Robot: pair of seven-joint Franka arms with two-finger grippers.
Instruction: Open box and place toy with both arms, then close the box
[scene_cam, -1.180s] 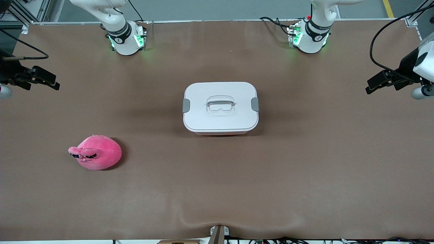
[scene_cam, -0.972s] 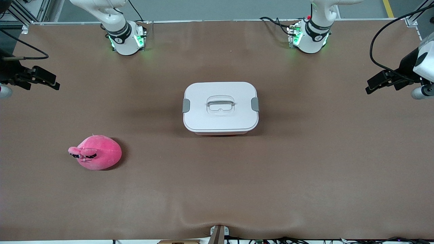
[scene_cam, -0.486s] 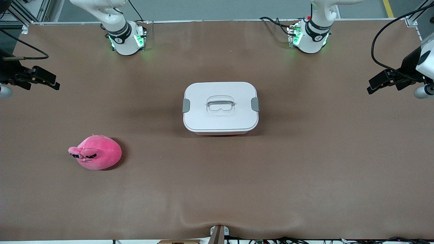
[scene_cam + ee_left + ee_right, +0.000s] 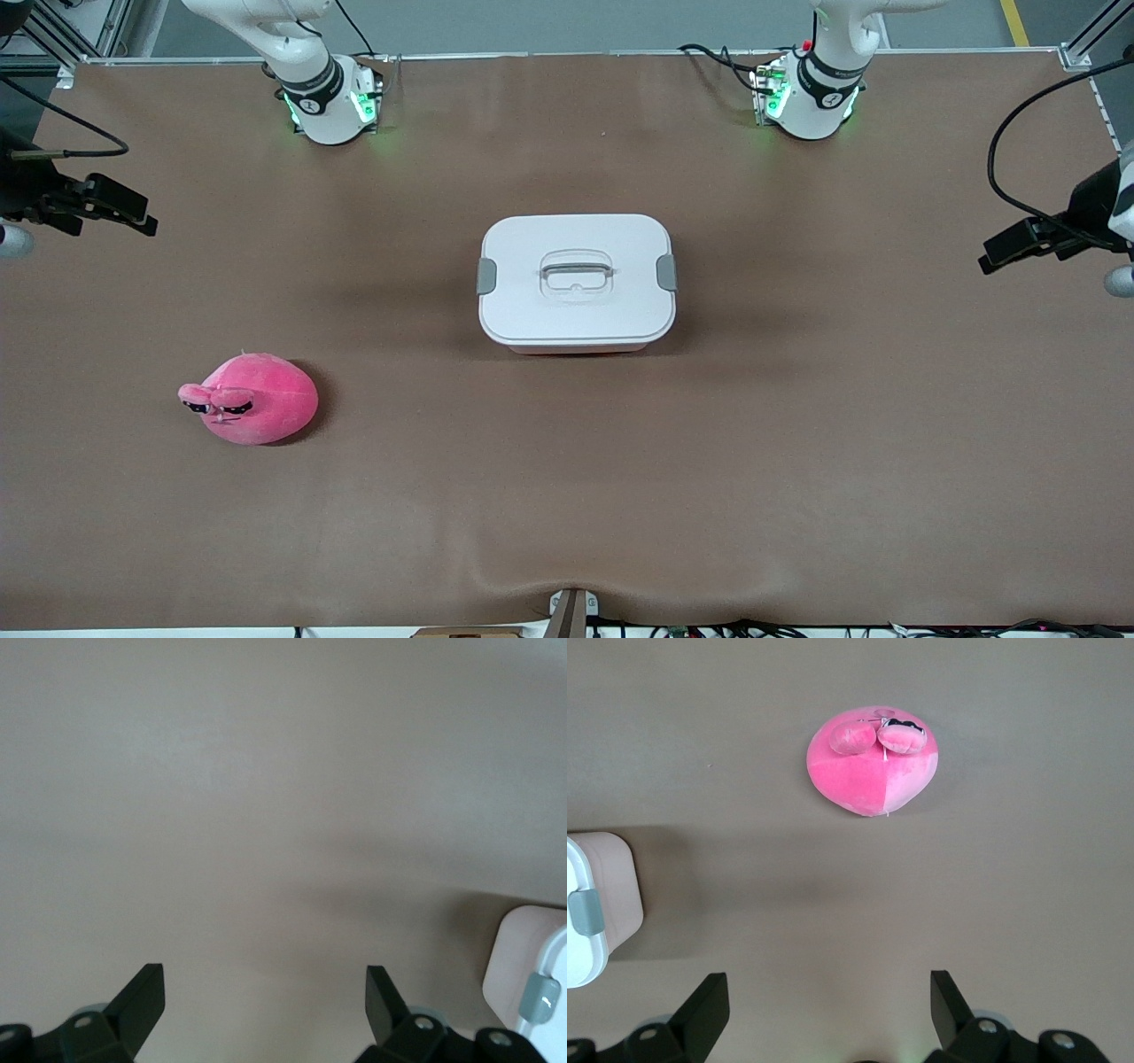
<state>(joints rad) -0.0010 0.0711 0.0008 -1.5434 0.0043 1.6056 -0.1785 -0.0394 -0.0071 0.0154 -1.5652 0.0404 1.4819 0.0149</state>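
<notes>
Box (image 4: 577, 282) sits mid-tabletop (image 4: 797, 461), lid on, white top with grey clips at both short ends and grey recessed handle in the centre. Pink tub body barely shows under the lid edge on the side nearer the front camera. Both wrist views catch a corner of it: pink wall, white lid rim, one grey clip.

Toy (image 4: 252, 409) lies on the bare tabletop, well apart from the box, nearer the front camera than the box and toward the right arm's end. Round pink plush, snout and dark eye marks pointing toward the tabletop's edge at that end. Nothing touching it.

Right claw (image 4: 111, 210) hangs over the tabletop edge at the right arm's end, up in the air, holding nothing. In the right wrist view its fingers (image 4: 704, 1010) stand wide apart, with the toy and bare brown surface showing between them below.

Left claw (image 4: 1019, 246) hangs over the tabletop edge at the left arm's end, also in the air and empty. Left wrist view shows its fingers (image 4: 142, 1001) spread wide, only plain tabletop under them, box corner off to one side.

Neither claw near the box or toy. Arm bases along the top, green lights on.
</notes>
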